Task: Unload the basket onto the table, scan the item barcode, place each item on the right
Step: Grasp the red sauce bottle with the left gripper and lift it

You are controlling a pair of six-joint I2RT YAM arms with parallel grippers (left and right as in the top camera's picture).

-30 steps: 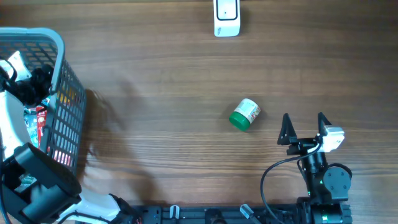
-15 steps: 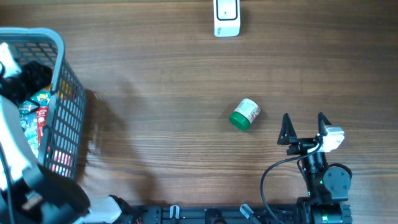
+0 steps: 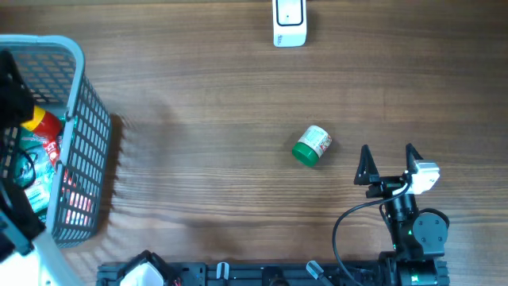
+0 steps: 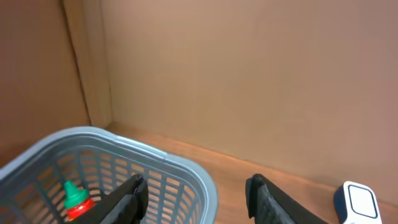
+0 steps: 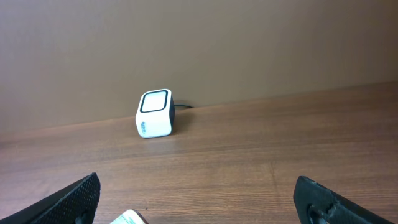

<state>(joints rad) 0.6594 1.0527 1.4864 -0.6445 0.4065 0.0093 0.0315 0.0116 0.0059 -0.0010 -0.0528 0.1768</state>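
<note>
The white barcode scanner (image 3: 289, 22) stands at the table's far edge and also shows in the right wrist view (image 5: 153, 113). A small jar with a green lid (image 3: 312, 146) lies on its side mid-table, just left of and beyond my right gripper (image 3: 389, 163), which is open and empty. My left gripper (image 4: 198, 186) hovers open over the grey basket (image 4: 186, 171) with nothing between its fingers. Inside the basket lies a red bottle with a green cap (image 4: 76, 200) among other packets.
The grey mesh basket (image 3: 79, 103) takes up the left end of the table and holds several items. The left arm (image 3: 9, 87) hangs over its left side. A brown wall (image 5: 199, 43) rises behind the scanner.
My left arm has lifted and drawn back toward the left edge, uncovering the items in the basket. The right arm and the jar have not moved.
</note>
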